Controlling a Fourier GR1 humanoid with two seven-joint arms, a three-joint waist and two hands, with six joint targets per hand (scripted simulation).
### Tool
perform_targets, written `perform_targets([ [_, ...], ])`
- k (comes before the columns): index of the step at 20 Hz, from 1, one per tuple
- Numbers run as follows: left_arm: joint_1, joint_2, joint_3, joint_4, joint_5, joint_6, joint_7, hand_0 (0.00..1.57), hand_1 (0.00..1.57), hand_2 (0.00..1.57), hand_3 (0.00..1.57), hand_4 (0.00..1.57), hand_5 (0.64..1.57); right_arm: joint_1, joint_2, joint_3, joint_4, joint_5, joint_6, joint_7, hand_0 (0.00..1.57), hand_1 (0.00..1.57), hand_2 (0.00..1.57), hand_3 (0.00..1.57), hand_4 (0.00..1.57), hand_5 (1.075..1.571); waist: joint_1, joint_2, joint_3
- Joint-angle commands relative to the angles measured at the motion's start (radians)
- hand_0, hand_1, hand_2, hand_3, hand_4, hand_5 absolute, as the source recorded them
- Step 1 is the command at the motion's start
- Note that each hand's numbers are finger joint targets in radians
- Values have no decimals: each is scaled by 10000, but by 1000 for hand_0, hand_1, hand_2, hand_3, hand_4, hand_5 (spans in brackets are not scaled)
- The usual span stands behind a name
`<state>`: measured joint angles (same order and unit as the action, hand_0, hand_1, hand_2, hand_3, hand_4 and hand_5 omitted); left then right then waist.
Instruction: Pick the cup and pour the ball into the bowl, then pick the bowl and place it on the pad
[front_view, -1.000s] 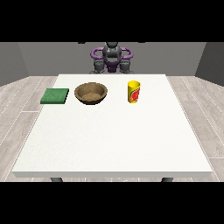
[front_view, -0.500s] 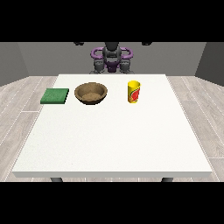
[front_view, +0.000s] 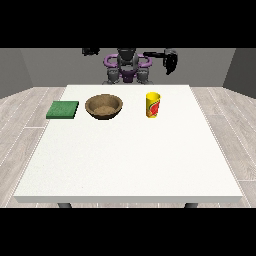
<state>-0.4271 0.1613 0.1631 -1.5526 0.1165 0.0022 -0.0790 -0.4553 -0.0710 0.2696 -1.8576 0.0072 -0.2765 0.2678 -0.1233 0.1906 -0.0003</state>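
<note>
Hand at the view's right (front_view: 170, 61) hangs raised, fingers straight and empty, the yellow cylindrical cup (front_view: 153, 105) below them (well apart).

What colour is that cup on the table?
The cup is yellow with a red mark on its side, seen in the front view.

Yellow cup (front_view: 153, 105) right of brown bowl (front_view: 104, 106), green pad (front_view: 63, 109) far left, white table (front_view: 130, 155)
</note>
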Motion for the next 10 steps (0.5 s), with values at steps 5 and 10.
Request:
perform_targets([
  [5, 805, -265, 242, 2830, -367, -460, -3304, 0, 0, 0, 0, 0, 1399, 198, -30, -335, -497, 248, 95, 163, 0, 0, 0, 0, 0, 1567, 64, 253, -4],
  [10, 295, -108, 361, 4583, -384, -718, -3940, 0, 0, 0, 0, 0, 1409, -20, -450, -1345, -652, -472, 779, 874, 0, 0, 0, 0, 0, 1569, 43, -151, -2],
])
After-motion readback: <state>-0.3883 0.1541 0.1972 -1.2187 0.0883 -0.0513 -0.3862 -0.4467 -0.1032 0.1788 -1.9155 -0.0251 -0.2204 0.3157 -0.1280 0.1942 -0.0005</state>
